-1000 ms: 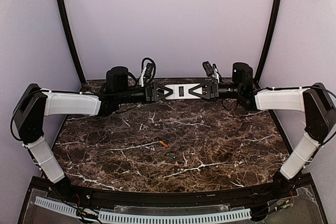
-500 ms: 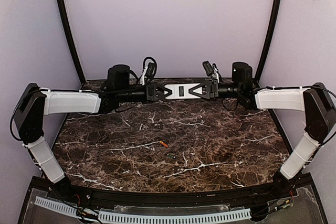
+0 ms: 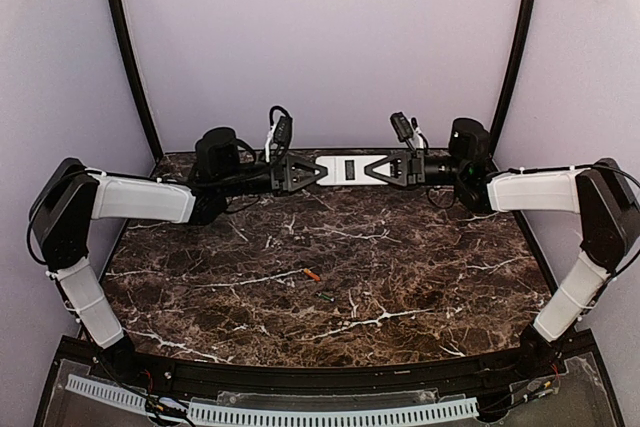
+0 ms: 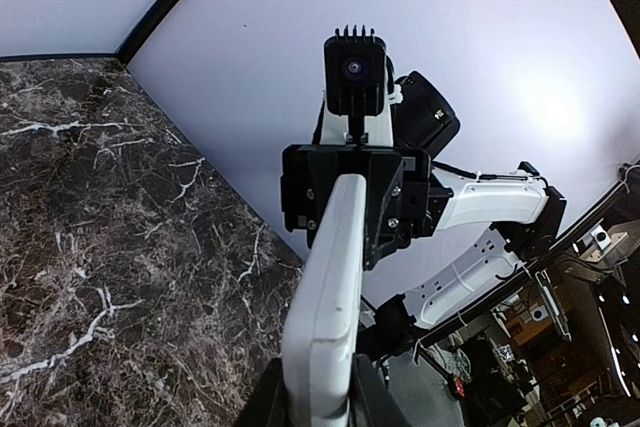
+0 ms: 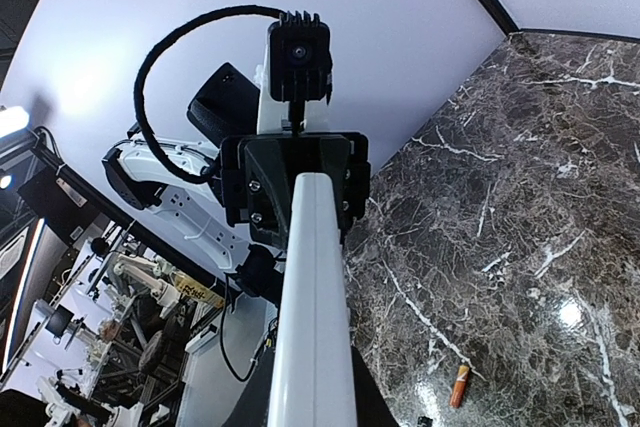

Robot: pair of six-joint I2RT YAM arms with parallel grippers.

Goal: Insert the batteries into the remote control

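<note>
Pale lilac walls enclose a dark marble worktop (image 3: 420, 257) veined in white. At its far side the left gripper (image 3: 312, 173) is clenched on the left end of the remote control (image 3: 345, 169). The remote hangs level above the worktop with its plain white back facing up, and the right gripper (image 3: 378, 171) grasps its right end.

The step in hand looks like a shared hold before loading. To do it well, one gripper should probably keep a firm, level grip with the back kept upward while the other lets go to fetch a cell.

The dark recess (image 3: 346, 169) in the remote's back is too small to see into. Both batteries lie loose mid-worktop, well apart from it: the orange battery (image 3: 313, 275), then the dark greenish battery (image 3: 327, 296) just beside it.
</note>
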